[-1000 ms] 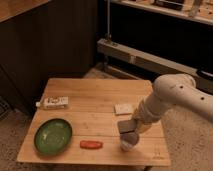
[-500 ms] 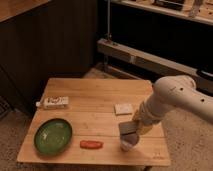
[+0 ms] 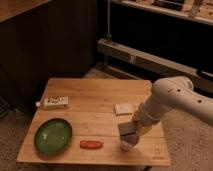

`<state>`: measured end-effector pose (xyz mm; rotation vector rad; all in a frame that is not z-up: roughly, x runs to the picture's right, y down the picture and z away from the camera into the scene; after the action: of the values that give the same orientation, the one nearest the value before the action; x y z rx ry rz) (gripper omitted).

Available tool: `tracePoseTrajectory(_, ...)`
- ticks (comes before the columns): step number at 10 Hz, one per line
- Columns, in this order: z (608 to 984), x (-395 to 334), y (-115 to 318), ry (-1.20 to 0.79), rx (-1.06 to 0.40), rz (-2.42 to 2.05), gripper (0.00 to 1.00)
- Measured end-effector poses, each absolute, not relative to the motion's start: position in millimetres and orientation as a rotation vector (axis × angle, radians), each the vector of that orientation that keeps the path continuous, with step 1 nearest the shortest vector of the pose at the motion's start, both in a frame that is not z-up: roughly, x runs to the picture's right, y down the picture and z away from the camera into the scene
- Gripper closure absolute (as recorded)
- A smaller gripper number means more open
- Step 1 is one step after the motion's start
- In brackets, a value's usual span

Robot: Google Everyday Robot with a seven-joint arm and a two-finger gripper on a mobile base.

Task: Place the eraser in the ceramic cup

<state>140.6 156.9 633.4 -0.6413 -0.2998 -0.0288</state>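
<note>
My gripper (image 3: 128, 131) hangs at the front right of the wooden table (image 3: 95, 92), right above the ceramic cup (image 3: 127, 145), which shows as a small white round shape close to the table's front edge, partly hidden under my fingers. The fingers are fully closed. I cannot make out the eraser itself between the pads, so whether I have hold of it I cannot tell. Since I am shut and poised over the cup, I judge that it is pinched in my grip and that this is the placing step, with only the drop left. A flat pale square piece (image 3: 123, 108) lies on the boards just behind me. The green plate (image 3: 52, 135), a small red thing (image 3: 91, 144) and a white oblong packet (image 3: 55, 102) sit well off to the left, out of my way. The next move calls for keeping the tip centred over the cup's mouth, easing down until it is just inside the rim, then opening the fingers without nudging the cup toward the table edge.
</note>
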Motion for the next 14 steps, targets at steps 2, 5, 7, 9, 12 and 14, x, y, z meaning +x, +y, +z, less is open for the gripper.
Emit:
tracePoseTrajectory(2, 633.0, 139.3, 157.0, -0.299, -0.639, -0.035, 0.96)
tracePoseTrajectory(5, 634.7, 139.4, 158.4, -0.296, -0.638, -0.038, 0.96)
tracePoseTrajectory(7, 635.7, 138.7, 159.5, -0.294, -0.637, -0.042, 0.96)
tracePoseTrajectory(9, 637.5, 137.5, 161.0, -0.293, -0.637, -0.047, 0.96)
tracePoseTrajectory(12, 640.5, 137.4, 164.3, -0.286, -0.635, -0.051, 0.96)
tracePoseTrajectory(14, 641.4, 137.4, 165.0, -0.284, -0.634, -0.052, 0.96)
